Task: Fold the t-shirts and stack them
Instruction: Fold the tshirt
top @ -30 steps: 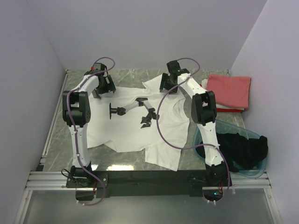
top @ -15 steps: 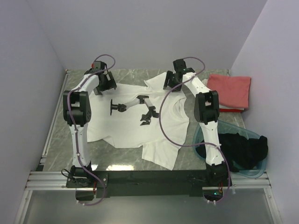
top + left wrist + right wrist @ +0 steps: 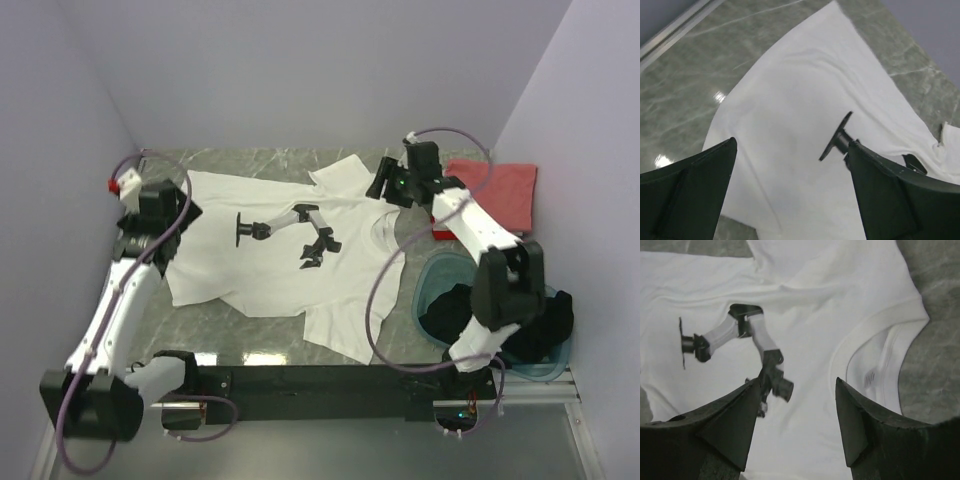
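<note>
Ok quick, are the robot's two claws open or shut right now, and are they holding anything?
The left gripper is open, holding nothing, above the white t-shirt.
The right gripper is open, holding nothing, above the same shirt.

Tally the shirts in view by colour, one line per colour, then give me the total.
White shirt, dark graphic, spread out: 1
Salmon-pink shirt, folded: 1
Red shirt, only an edge showing by the pink one: 1
Black shirt, in the teal tub: 1
Total: 4
</note>
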Tool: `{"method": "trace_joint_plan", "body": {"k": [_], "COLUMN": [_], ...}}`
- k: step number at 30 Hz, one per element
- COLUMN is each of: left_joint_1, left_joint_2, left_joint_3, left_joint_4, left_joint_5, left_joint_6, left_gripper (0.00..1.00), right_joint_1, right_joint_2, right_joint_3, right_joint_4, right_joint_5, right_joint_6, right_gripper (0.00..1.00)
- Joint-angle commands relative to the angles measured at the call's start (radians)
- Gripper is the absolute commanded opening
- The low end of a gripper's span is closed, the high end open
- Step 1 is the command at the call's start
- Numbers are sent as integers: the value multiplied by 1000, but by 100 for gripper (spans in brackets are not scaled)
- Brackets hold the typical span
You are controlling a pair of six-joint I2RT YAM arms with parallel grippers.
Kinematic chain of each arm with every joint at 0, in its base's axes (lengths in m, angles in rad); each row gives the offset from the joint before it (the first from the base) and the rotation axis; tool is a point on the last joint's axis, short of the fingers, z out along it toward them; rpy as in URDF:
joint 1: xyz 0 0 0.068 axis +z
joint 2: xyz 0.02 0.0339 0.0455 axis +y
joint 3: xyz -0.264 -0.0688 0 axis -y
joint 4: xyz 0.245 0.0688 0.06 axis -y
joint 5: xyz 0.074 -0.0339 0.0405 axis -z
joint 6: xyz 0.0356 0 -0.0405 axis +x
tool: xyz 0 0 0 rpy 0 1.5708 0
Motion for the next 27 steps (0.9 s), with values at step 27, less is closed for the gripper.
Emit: {"method": "trace_joint_plan", "body": {"k": [27], "left_joint_1": [-2], "left_joint_2": [-149], "left_joint_3": [-516], "left_joint_4": [-185], "left_joint_5": [-124], "left_joint_6": [-866], "left_gripper": [96], "right_joint_1": [-93], "right_joint_2": [-395], "right_joint_3": [-564], "right_joint_4": [314], "right_joint_5": [-201], "right_joint_6": [-2], "right_gripper": [68]}}
